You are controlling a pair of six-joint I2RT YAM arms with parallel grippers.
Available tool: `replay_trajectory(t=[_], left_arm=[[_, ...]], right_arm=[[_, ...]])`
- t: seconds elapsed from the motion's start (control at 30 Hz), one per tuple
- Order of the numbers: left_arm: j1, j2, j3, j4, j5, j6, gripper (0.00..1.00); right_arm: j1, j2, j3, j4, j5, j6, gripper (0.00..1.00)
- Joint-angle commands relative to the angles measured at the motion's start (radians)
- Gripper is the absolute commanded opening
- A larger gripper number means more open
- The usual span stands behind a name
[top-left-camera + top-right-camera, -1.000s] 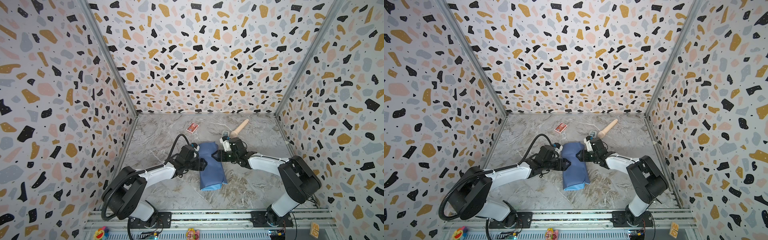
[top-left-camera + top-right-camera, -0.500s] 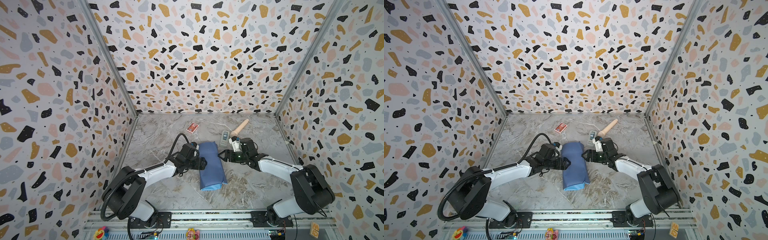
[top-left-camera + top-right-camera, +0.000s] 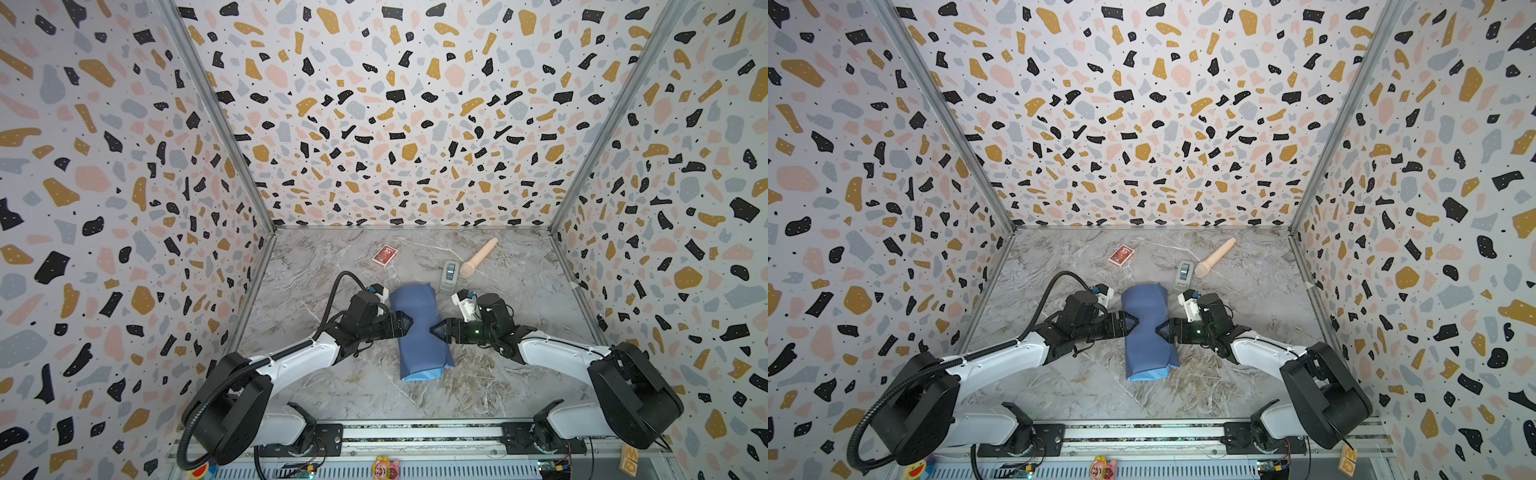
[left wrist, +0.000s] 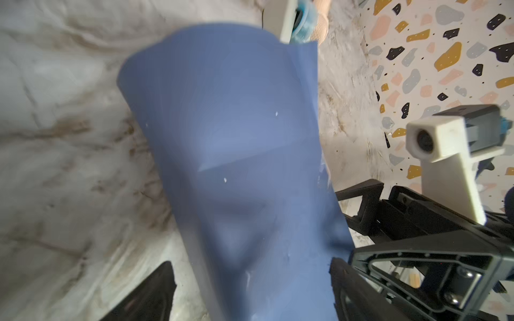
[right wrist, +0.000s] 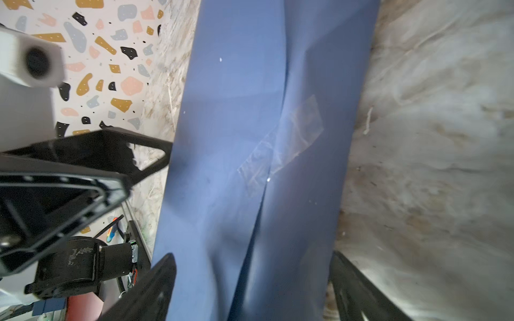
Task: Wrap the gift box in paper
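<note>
The paper (image 3: 419, 332) lies mid-table as a long dull-blue wrapped bundle, its lighter underside showing at the near end. A strip of clear tape (image 5: 281, 144) crosses its seam. The gift box is hidden inside the paper. My left gripper (image 3: 408, 323) stands open at the bundle's left edge, and my right gripper (image 3: 434, 330) stands open at its right edge, the two facing each other. In the left wrist view the paper (image 4: 222, 125) runs between the spread fingers of the left gripper (image 4: 250, 291). The right wrist view shows the same for the right gripper (image 5: 250, 289).
Behind the bundle lie a red card pack (image 3: 384, 254), a grey tape dispenser (image 3: 449, 276) and a wooden pin (image 3: 478, 257). Speckled walls close in the marbled table (image 3: 519, 374) on three sides.
My right gripper has slid from the bundle's far right corner toward the front along its right edge, and its jaws have spread wider. The left gripper has risen a little and tilted.
</note>
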Motion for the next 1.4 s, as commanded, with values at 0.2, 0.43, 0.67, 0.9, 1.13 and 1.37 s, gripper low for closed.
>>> replay_trajectory(t=[0.2,0.43,0.67,0.9,1.13,1.37], left_arm=[[0.036,0.130,0.082,0.124,0.129,-0.046,0.77],[0.130,0.138,0.148,0.049,0.061,0.040,0.80],[0.139,-0.006,0.028,-0.037,-0.027,0.135,0.88],[0.109,-0.012,-0.048,0.093,0.176,0.073,0.87],[0.047,-0.035,-0.063,0.115,0.179,0.041,0.86],[0.038,-0.091,-0.073,0.013,0.061,0.109,0.88]], right_arm=[[0.051,0.067,0.020,0.190,0.023,0.145,0.82],[0.043,0.158,0.186,0.093,0.085,0.050,0.83],[0.026,0.034,0.172,-0.110,0.213,-0.080,0.89],[0.044,0.033,0.126,0.006,0.060,-0.025,0.89],[0.042,0.161,0.236,0.019,-0.012,-0.047,0.86],[-0.010,0.136,0.266,-0.163,0.077,-0.187,0.88]])
